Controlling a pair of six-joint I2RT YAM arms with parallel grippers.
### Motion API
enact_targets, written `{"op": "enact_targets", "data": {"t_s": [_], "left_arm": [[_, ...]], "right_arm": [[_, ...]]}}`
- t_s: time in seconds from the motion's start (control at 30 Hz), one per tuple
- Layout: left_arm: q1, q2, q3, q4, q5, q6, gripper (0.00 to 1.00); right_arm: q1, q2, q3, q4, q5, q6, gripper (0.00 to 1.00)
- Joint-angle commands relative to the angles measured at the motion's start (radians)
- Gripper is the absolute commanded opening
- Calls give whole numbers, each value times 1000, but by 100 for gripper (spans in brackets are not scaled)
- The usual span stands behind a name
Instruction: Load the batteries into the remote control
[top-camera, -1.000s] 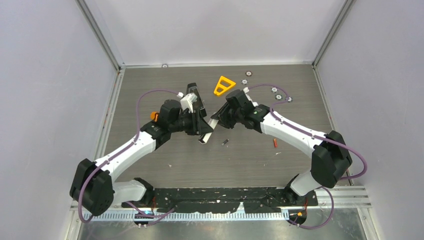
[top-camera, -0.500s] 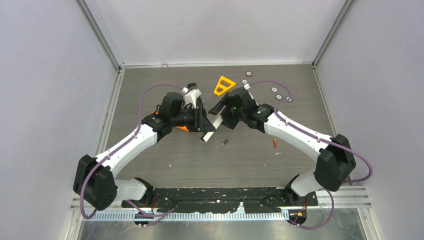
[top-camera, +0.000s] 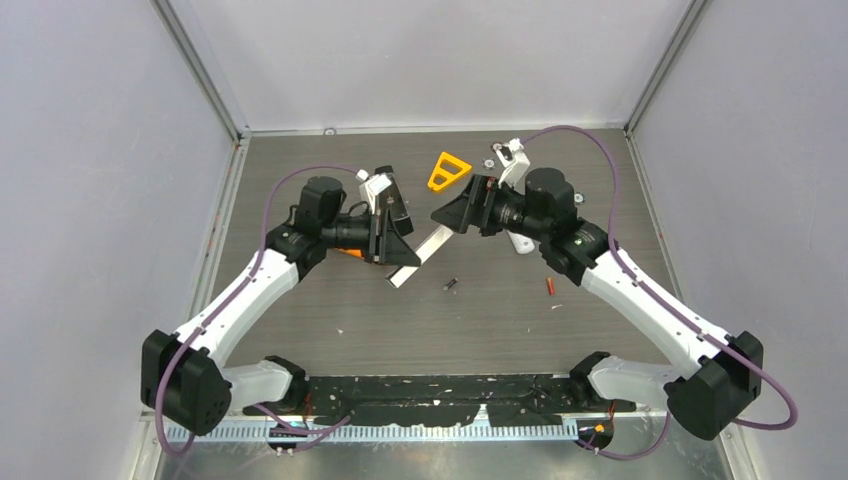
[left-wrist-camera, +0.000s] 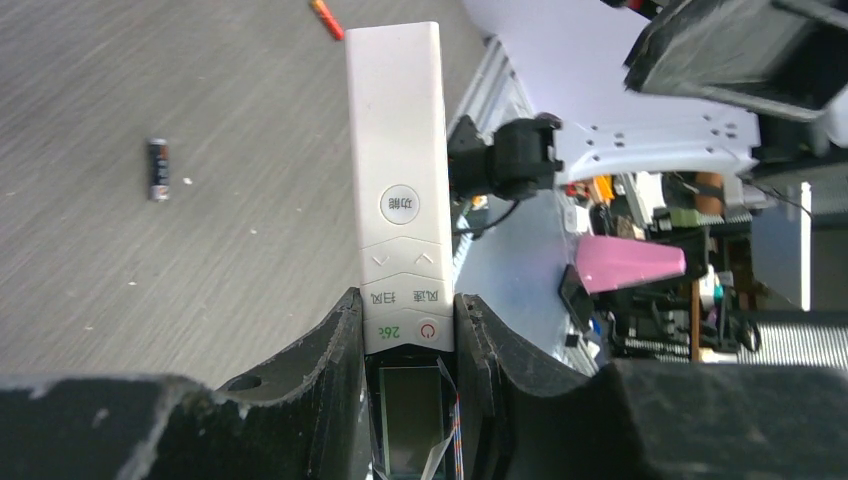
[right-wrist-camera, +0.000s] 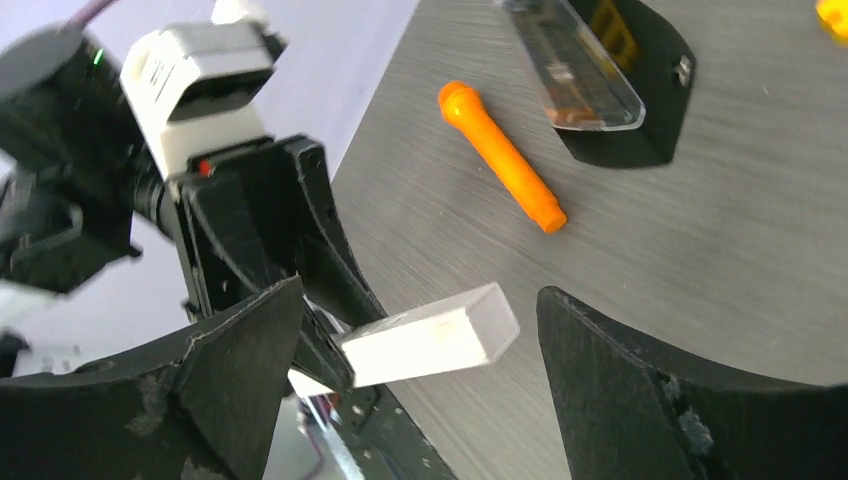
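My left gripper (top-camera: 392, 240) is shut on the display end of the white remote control (top-camera: 422, 254), which sticks out toward the table's middle. In the left wrist view the remote (left-wrist-camera: 398, 190) sits squeezed between both fingers, button side up. My right gripper (top-camera: 452, 213) is wide open just beyond the remote's free end (right-wrist-camera: 430, 345), touching nothing. A dark grey battery (top-camera: 450, 284) and a red battery (top-camera: 549, 287) lie loose on the table, both also in the left wrist view: the grey one (left-wrist-camera: 158, 169), the red one (left-wrist-camera: 327, 18). An orange flashlight (right-wrist-camera: 500, 155) lies under the left arm.
A yellow triangular piece (top-camera: 447, 170) and several silver discs (top-camera: 553, 183) lie at the back right. A white piece (top-camera: 520, 243) rests under the right arm. A black holder with a clear cover (right-wrist-camera: 640, 130) stands behind the orange flashlight.
My right gripper opened, let go of the remote's free end and drew back to the right and away. The left gripper still holds the remote, raised slightly higher.
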Motion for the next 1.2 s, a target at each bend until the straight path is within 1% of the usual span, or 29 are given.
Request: {"op": "enact_targets", "data": {"t_s": [0.0,0.03,0.1,0.17,0.2,0.23,0.3,0.4,0.57,0.7,0.77,0.8,0.87,0.97,1.03,1.07,1.1,1.13,1.17], "left_arm": [[12,-55,56,13,201,19,0],[12,-61,61,14,226,26,0],[12,-78,67,10,270,52,0],[14,-98,81,-27,293,101,0],[15,-104,88,-50,303,130,0],[15,-110,96,-74,310,155,0],[15,-118,107,-110,328,194,0],[18,-117,120,-144,337,207,0],[20,-118,128,-146,358,183,0],[20,-128,129,-152,361,189,0],[20,-132,127,-155,362,202,0],[20,-133,125,-157,362,210,0],[20,-136,125,-159,364,220,0],[20,-143,119,-155,374,230,0],[20,-148,115,-151,375,233,0],[20,-149,114,-150,373,234,0],[20,-150,115,-149,371,234,0],[20,-149,117,-149,367,234,0],[21,-149,119,-150,361,233,0]], "right_arm": [[-11,-17,66,16,-262,-354,92],[-12,-9,83,-5,-318,-415,92],[-12,17,128,-84,-396,-477,92],[-11,41,159,-114,-475,-514,92],[-11,51,170,-115,-504,-521,92],[-10,55,174,-120,-568,-533,92],[-10,57,181,-123,-628,-553,92],[-7,51,185,-132,-707,-585,92],[11,55,194,-135,-767,-612,92],[17,74,194,-116,-779,-563,89],[17,103,197,-100,-799,-509,84],[16,111,194,-88,-819,-463,79],[17,123,180,-27,-830,-407,72],[16,114,131,72,-820,-323,66],[16,115,114,140,-815,-259,60],[16,119,111,167,-813,-228,55],[18,123,107,173,-806,-206,51],[17,126,107,181,-805,-197,43],[17,134,105,184,-807,-179,39]]}}
